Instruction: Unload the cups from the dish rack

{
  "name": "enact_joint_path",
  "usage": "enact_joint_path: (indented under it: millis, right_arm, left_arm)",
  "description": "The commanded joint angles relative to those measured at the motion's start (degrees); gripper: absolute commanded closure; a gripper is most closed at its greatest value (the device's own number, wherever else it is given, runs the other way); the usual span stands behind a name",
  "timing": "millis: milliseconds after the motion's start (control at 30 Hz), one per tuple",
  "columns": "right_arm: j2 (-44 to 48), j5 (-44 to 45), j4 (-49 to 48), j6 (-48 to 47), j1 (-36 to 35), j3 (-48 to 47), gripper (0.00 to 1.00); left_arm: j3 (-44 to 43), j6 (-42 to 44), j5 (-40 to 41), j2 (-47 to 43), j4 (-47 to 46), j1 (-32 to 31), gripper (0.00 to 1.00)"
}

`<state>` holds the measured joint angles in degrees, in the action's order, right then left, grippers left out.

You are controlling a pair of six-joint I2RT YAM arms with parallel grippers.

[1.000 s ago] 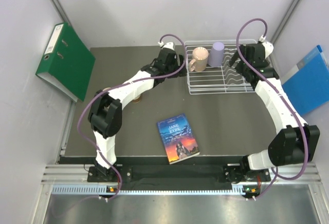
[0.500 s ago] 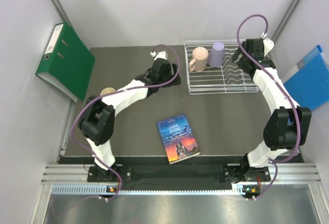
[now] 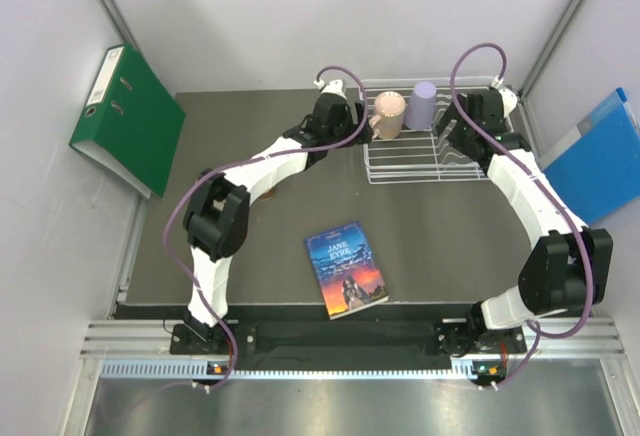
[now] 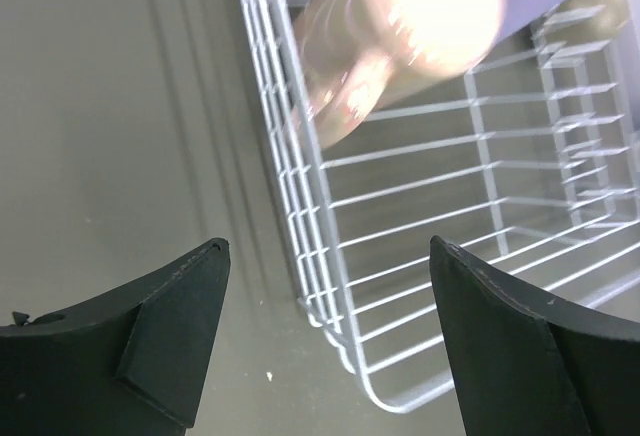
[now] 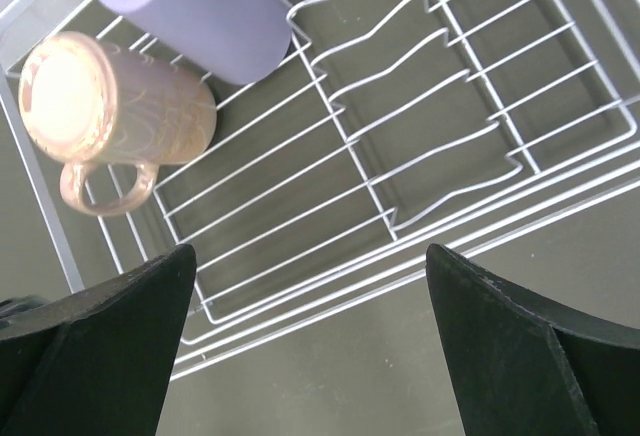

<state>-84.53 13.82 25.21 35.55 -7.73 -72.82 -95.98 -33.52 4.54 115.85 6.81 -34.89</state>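
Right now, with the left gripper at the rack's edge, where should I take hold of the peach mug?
Probably its handle, reached by the left gripper over the dish rack's left rim. The peach mug stands on end with the handle jutting toward that rim, while the lilac tumbler crowds the opposite side.

Dark grey bench (image 3: 440,226), carrying a white wire dish rack (image 3: 430,161) at its far right and a paperback book (image 3: 346,268) flat near the front centre.
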Motion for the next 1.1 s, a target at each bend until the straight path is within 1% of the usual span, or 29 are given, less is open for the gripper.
enact_joint_path:
  millis: [0, 133, 300, 433, 467, 533, 567, 600, 700, 833, 1067]
  right_arm:
    - [2.4, 0.6, -1.0, -1.0, -1.8, 0.9, 0.03]
    - [2.2, 0.3, -1.1, -0.8, -1.9, 1.6, 0.03]
    - [2.1, 1.1, -1.0, -1.9, -1.9, 1.3, 0.03]
    - [1.6, 1.4, -1.2, -1.9, -1.9, 1.0, 0.02]
    - [1.3, 1.3, -1.1, -1.9, -1.9, 0.9, 0.02]
    - [1.2, 1.4, -1.5, -1.8, -1.9, 0.9, 0.02]
    - [1.0, 1.4, -1.7, -1.8, -1.9, 1.0, 0.03]
    - [1.0, 1.4, -1.7, -1.8, -1.9, 1.0, 0.02]
    - [0.9, 1.6, -1.9, -1.8, -1.9, 1.0, 0.02]
    - [1.4, 2.0, -2.2, -1.7, -1.9, 1.4, 0.02]
    - [2.5, 2.1, -3.4, -1.5, -1.9, 4.3, 0.02]
  left_arm:
    - [-2.5, -1.2, -3.6, 4.4, -2.8, 0.4, 0.16]
    - [-4.8, -1.6, -6.1, 8.6, -2.1, 0.4, 0.19]
    - [-4.7, -1.4, -6.1, 9.8, -1.8, 0.4, 0.22]
    - [-4.9, -0.3, -5.2, 9.7, -0.2, 0.4, 0.46]
    - [-4.9, -0.1, -5.1, 9.5, 0.2, 0.5, 0.59]
    - [-5.0, 1.2, -5.1, 8.8, 1.7, 0.6, 0.71]
    - [-5.0, 1.5, -5.1, 8.5, 2.1, 0.8, 0.90]
    - [-5.2, 1.9, -3.2, 8.2, 3.5, 0.8, 1.00]
    - [-5.6, 2.2, -2.7, 7.3, 5.8, 1.4, 1.00]
    - [-5.8, 2.8, -0.8, 5.3, 11.3, 1.9, 1.00]
    - [0.8, 2.8, 0.6, 0.0, 11.2, 2.8, 1.00]
